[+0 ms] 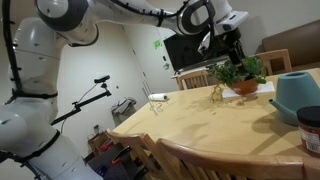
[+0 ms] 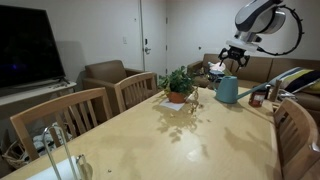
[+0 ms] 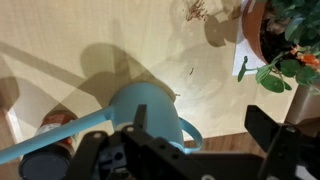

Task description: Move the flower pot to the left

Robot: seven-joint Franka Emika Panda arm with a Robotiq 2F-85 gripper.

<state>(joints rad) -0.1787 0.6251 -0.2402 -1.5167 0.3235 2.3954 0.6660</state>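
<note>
the approach was judged in hand: the gripper (image 3: 200,128), spread open and empty, was held high beside the flower pot (image 2: 177,97), so centring over it and lowering were required.

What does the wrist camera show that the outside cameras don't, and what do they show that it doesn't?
Only the wrist view: a look straight down on the blue watering can, with just one edge of the flower pot at the frame's corner. Only the exterior views: the robot arm, wooden chairs, a television, and the whole flower pot standing beside the can. Shared: the spread-open gripper, the flower pot, the watering can, a dark-lidded jar and the wooden table.
</note>
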